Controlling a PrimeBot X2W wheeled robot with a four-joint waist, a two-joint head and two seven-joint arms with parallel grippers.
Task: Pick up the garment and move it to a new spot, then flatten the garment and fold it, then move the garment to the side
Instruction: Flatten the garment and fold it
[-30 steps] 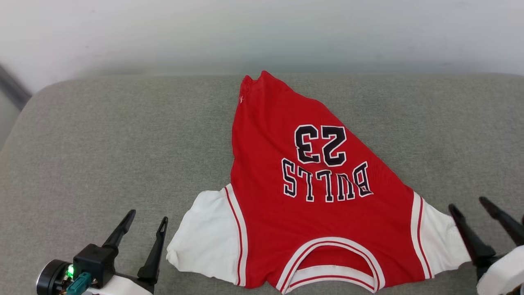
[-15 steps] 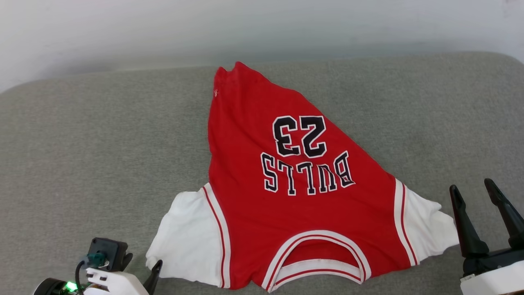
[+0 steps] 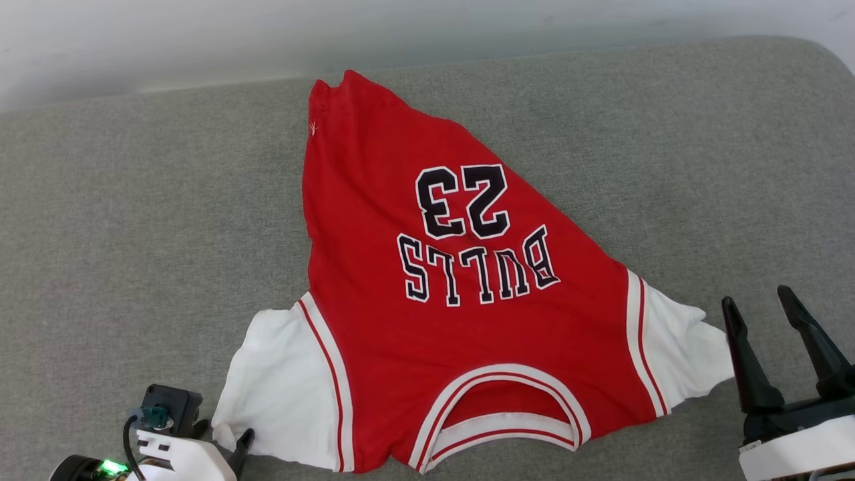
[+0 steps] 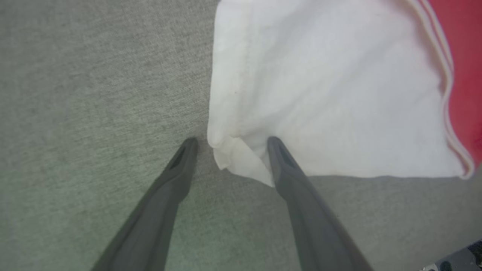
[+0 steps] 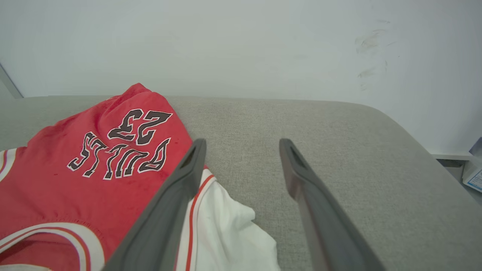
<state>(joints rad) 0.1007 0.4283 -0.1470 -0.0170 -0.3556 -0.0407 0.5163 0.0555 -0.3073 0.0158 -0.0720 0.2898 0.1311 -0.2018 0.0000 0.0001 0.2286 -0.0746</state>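
Nearest the robot, the left claw [image 4: 231, 140] stands spread wide and grips nothing. It straddles the loose outer corner of the shirt's white left sleeve [image 4: 320, 94]: one finger is on the bare grey cloth of the worktop [image 3: 133, 200] just beside that corner, and the other lies across the sleeve's near edge. On the other side the right claw [image 3: 755, 297] is likewise released and empty, its two dark fingers apart and pointing away, just beside the crumpled tip of the white right sleeve [image 3: 678, 347]; whether it touches the cloth cannot be told. Between the claws the red shirt [image 3: 481, 341] lies face up on the worktop, slightly right of the middle, with its striped collar [image 3: 501, 427] towards the robot. Red-and-white trim marks each shoulder seam. Further out, the black, white-edged lettering [image 3: 477, 264] reads upside down from the head view, a word with a number beyond it. Past that the body narrows, the right side folded in on a slant, to a bunched tip near the worktop's far edge, below the pale wall [image 3: 200, 40].
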